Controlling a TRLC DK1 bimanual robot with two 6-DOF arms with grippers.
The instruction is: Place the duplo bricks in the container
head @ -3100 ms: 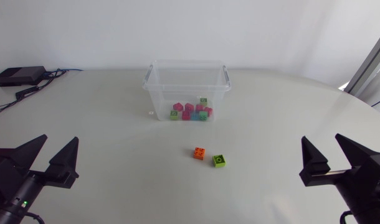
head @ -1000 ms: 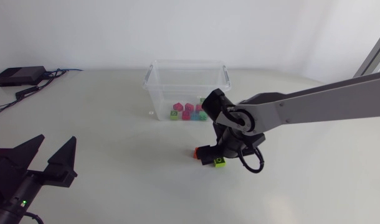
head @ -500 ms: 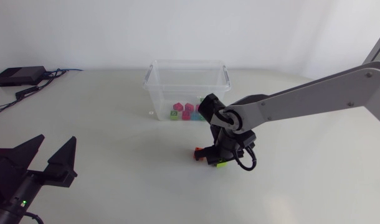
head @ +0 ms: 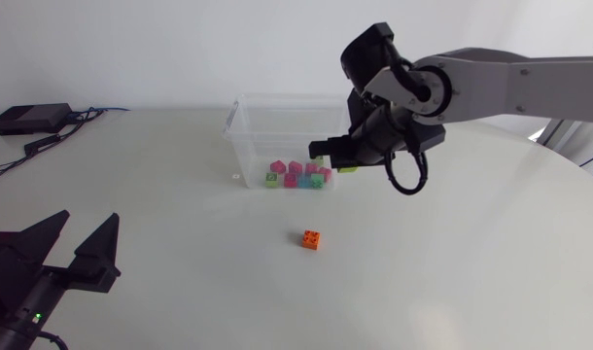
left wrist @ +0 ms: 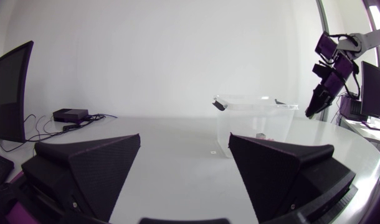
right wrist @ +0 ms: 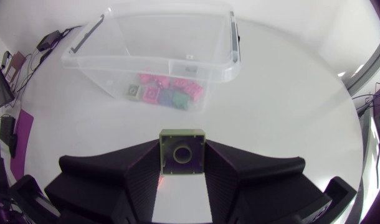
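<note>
One green brick [right wrist: 182,153] is clamped between the fingers of the right gripper [right wrist: 182,169], raised near the container [head: 240,146], an orange brick [head: 313,238] lies on the table [head: 180,214], and the left gripper [left wrist: 184,165] stands spread wide, holding nothing.

1. The container [head: 236,146] stands at the far middle of the table [head: 180,224], with a pile of bricks [head: 296,175] inside, against its front wall.
2. A loose brick [head: 313,238] lies on the table before the container, well apart from it.
3. The right gripper [right wrist: 182,155] hangs above the table by the container's right end, a held brick [right wrist: 182,148] between its fingers.
4. The left gripper [head: 73,258] sits at the table's near left.
</note>
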